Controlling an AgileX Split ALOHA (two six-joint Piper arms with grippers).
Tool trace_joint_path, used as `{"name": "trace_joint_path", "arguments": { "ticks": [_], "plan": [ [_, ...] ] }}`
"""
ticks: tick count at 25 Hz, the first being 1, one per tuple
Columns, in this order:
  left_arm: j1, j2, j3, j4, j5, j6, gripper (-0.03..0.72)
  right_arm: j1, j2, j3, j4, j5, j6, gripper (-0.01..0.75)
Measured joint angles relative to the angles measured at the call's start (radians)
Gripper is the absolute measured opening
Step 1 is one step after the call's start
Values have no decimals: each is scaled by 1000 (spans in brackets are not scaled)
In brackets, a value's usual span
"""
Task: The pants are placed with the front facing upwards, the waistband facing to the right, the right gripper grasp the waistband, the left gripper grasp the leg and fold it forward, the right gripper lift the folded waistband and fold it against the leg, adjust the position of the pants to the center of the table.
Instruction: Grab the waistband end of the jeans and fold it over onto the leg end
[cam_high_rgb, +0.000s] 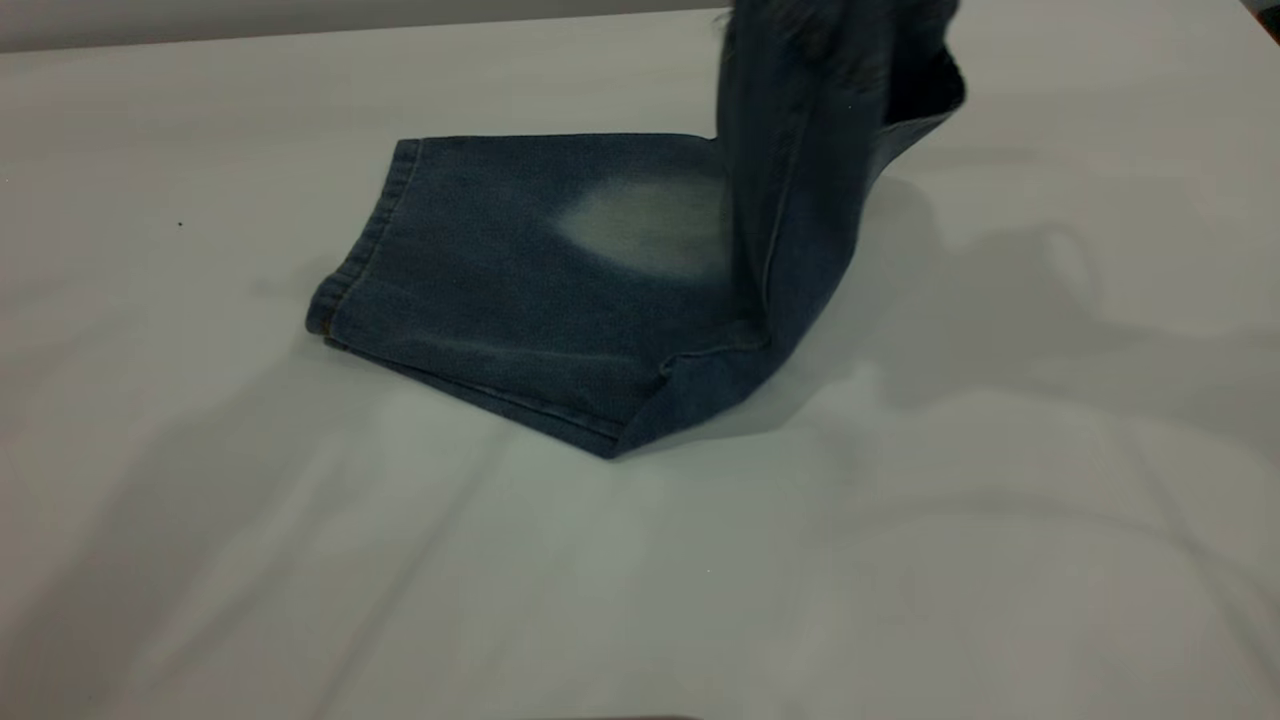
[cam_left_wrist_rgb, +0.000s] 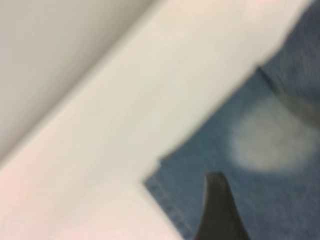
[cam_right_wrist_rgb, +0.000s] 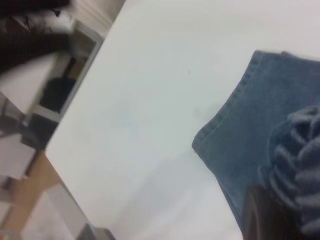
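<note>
We are viewing the pants (cam_high_rgb: 520, 270) lying folded lengthwise near the middle of the table (cam_high_rgb: 200, 500), leg hems toward the left, with the waistband (cam_right_wrist_rgb: 297, 165) end raised steeply off the surface at the right and running out of the top of the exterior view. In the right wrist view we are seeing the ruched band bunched directly against a dark finger of the right gripper (cam_right_wrist_rgb: 265, 215), which appears to be clamping the band, though only one finger is showing. The left gripper (cam_left_wrist_rgb: 220, 210) is hovering above the leg near the hem; only one dark fingertip is showing, so we cannot tell its spread. We are judging the main risks as follows: the elastic band could be slipping from the grasp while hanging, and the lifted half could be dragging the resting leg layers askew, since nothing is pinning them down. The surface is a plain white matte tabletop; beyond its far edge we are seeing a pale wall, and the right wrist view is showing blurred furniture and a wooden floor past the table edge.
</note>
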Motion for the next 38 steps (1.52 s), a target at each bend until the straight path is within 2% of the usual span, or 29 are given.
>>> {"name": "trace_joint_path", "arguments": {
  "ticks": [8, 10, 13, 20, 29, 31, 33, 38],
  "plan": [
    [16, -200, 5, 0, 1, -7, 440, 302, 15, -21, 195, -351, -189, 50],
    [16, -220, 5, -1, 1, -17, 440, 352, 45, -53, 208, -403, -208, 50],
    [16, -234, 5, -2, 2, -55, 440, 409, 119, -118, 214, -425, -212, 50],
    [16, -234, 5, -7, 54, -111, 440, 465, 342, -286, 218, -429, -207, 50],
    [16, -234, 6, -34, 99, -112, 440, 469, 551, -451, 219, -429, -148, 63],
    [16, -234, 7, -34, 103, -112, 440, 469, 566, -471, 219, -429, -119, 96],
    [16, -234, 7, -34, 104, -112, 440, 473, 573, -481, 218, -429, -105, 165],
    [16, -234, 7, -34, 105, -112, 440, 497, 569, -488, 181, -420, -97, 494]
  ]
}}
